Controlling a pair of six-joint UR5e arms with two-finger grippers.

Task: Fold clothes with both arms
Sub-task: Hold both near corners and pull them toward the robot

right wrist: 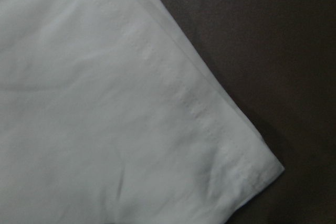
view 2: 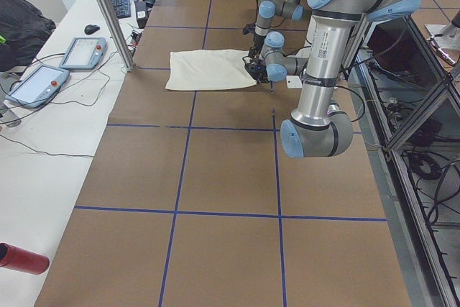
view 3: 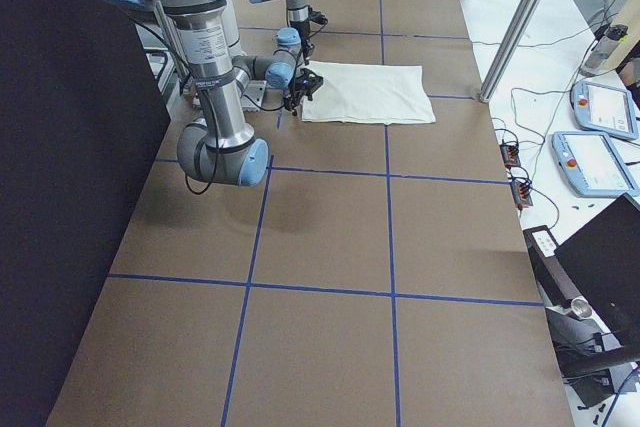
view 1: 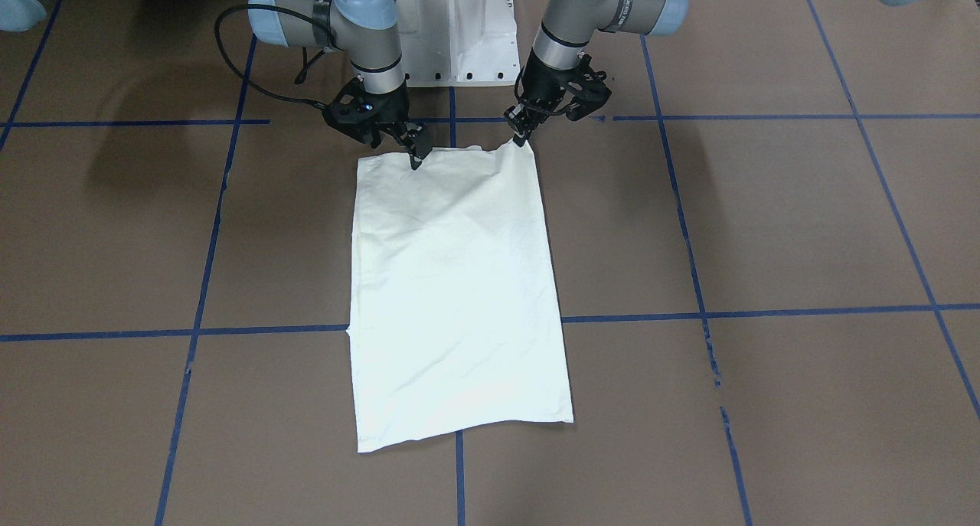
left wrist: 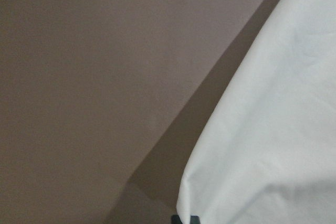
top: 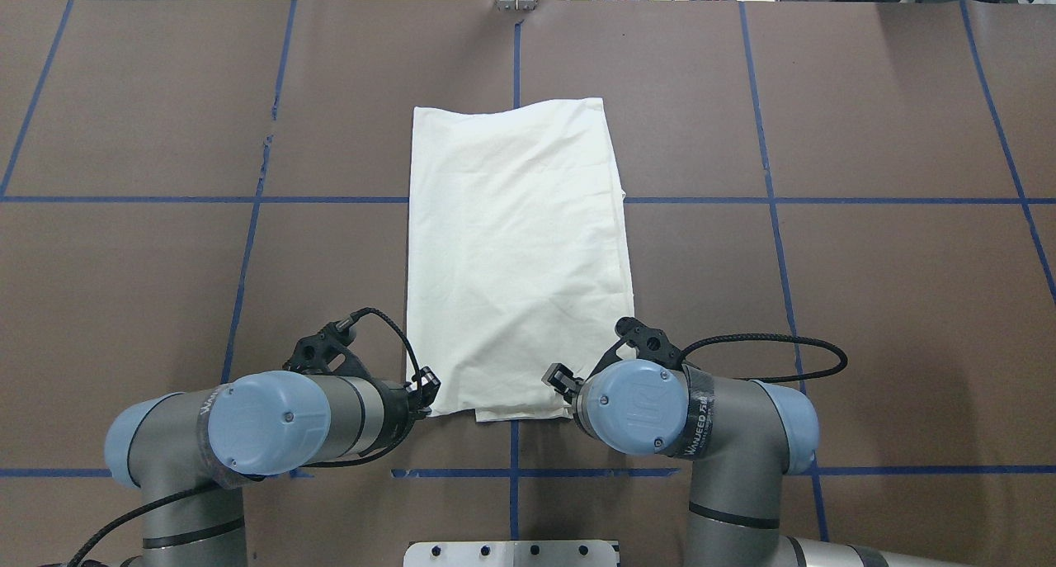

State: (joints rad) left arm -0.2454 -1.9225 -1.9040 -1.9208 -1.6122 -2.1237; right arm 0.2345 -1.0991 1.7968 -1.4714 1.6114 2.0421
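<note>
The main risk is an uneven fold. The left gripper (view 1: 524,138) pinches its corner of the T-shirt (view 1: 455,296) at the very tip, and the cloth there already peaks upward, so a quick lift could pull it free. The right gripper (view 1: 416,157) is still open, further in from its corner, which leaves a loose flap outside its fingers. If the two arms then travel at different speeds, the long panel would likely skew, or the layers beneath would slide apart, since a second layer peeks out at the near hem.

The shirt lies plain side up on the brown desk (view 1: 766,227) as a long narrow rectangle. It stretches straight away from both sets of fingers, with its near edge held only by the left ones.

Both arms are bent low in front of the base. Their wrists tip steeply down and lean inward, so the fingers point down onto the hem. The left fingers look closed together on the cloth corner. The right fingers are still open at the hem, though their tips are small and dark there.
</note>
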